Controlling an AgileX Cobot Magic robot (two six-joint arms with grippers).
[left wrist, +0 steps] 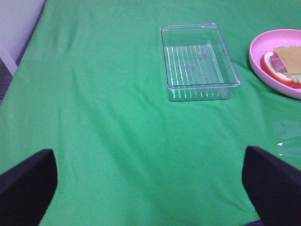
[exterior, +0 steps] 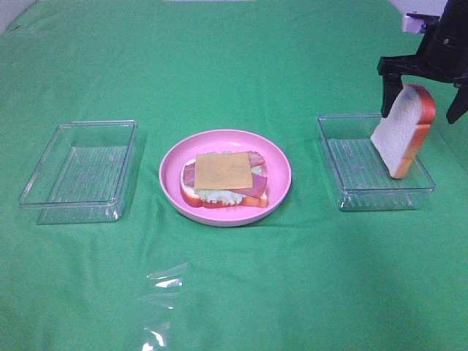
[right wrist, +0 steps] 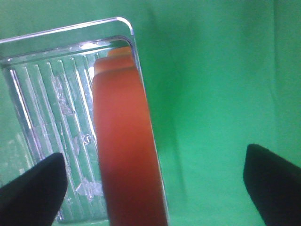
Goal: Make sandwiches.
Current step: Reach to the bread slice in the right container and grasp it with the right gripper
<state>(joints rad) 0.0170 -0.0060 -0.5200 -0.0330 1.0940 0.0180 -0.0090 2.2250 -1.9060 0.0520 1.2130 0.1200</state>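
Open-faced toy sandwich (exterior: 224,180), white bread w/ orange-brown crust, pale lettuce, pink bacon strips, yellow cheese square on top, resting on round pink plate (exterior: 281,167) at centre of green cloth (exterior: 234,66). Second white bread slice (exterior: 401,131), tilted, resting in clear plastic tray (exterior: 351,197) on right side, black right gripper (exterior: 423,88) open at its top; fingers wide apart in wrist view, not gripping it. Matching clear tray (exterior: 44,201) at left. Left gripper (left wrist: 150,181) w/ fingers spread, nothing between, over bare cloth.
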